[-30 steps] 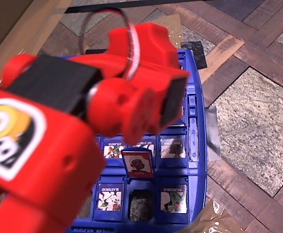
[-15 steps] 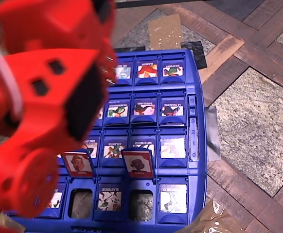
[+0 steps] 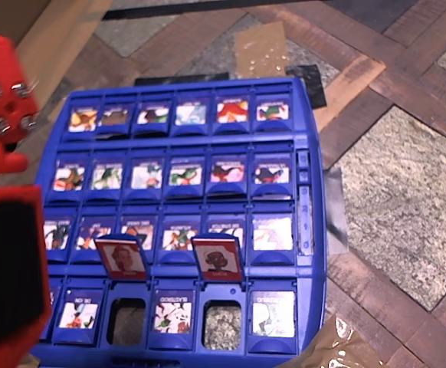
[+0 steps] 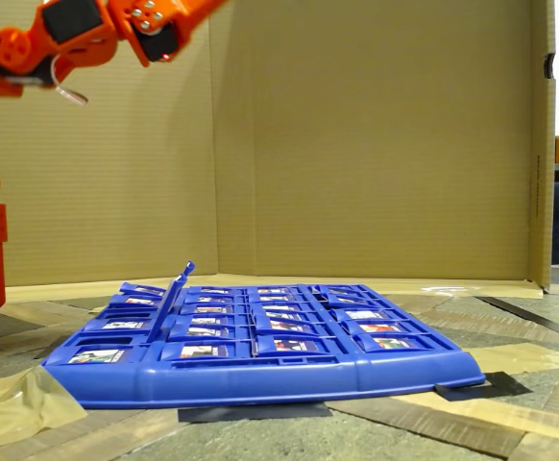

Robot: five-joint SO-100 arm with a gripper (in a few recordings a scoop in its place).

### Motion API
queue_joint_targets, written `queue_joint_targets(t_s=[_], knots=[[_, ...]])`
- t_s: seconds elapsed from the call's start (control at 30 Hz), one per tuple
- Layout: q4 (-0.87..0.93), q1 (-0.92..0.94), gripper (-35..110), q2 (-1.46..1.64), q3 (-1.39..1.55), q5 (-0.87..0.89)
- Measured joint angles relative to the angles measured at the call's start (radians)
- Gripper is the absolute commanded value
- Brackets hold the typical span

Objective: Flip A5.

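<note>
Blue game board [image 3: 315, 230] on patterned floor, orange-red arm [image 4: 68, 29] raised at upper left.

The arm hangs well above the board; whether its fingers are open or closed cannot be told. A5 [image 3: 121, 257] stands upright, lower left of centre, beside another red tile [image 3: 218, 257]. The tile labels are too blurred to read.

The board [image 3: 315, 230] lies open from above, the arm [image 4: 78, 34] raised high at its left edge; two upright red tiles [image 3: 121, 258] (front rows) protrude.
</note>
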Motion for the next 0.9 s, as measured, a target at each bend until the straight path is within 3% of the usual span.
queue_joint_targets(t_s=[0.4, 0.9], knots=[[-0.637, -0.078, 0, 0.235, 0.288, 0.023], [-1.060, -0.060, 0, 0.446, 0.400, 0.037]])
